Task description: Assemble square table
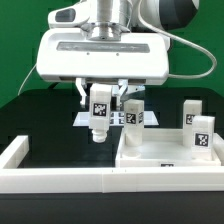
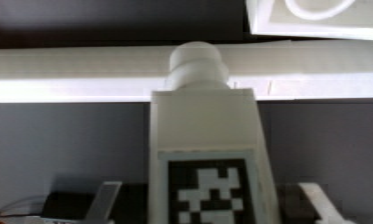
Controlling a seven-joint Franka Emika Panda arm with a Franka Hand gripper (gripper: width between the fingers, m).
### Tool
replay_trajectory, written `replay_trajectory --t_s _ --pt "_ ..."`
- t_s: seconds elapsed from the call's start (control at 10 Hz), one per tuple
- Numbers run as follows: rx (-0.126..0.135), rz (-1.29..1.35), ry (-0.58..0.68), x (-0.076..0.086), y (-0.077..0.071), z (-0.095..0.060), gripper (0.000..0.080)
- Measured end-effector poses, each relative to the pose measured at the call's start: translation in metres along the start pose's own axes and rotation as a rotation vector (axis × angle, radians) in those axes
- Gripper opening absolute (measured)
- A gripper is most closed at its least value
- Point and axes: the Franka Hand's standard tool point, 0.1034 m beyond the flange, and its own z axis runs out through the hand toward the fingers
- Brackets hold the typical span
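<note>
Gripper (image 1: 100, 104) at frame center, fingers closed on a tagged leg (image 1: 99, 117), left of the tabletop (image 1: 165, 155)

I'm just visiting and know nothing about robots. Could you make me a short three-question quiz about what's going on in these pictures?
1. True or false: the gripper is holding a white table leg in the air.
2. Where does the square tabletop lie in the exterior view: A) left, B) right, C) behind the arm?
3. How many legs already stand on the tabletop?

Key: 1. True; the leg sits between the fingers. 2. B. 3. Three.
</note>
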Motion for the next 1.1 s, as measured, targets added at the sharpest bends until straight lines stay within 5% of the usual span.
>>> replay_trajectory --t_s 0.4,1.1 --pt "0.001 0.017 -0.01 -0.01 0.004 0.003 0.0287" --pt "0.07 0.05 -0.004 -0.007 -0.039 0.011 0.0287"
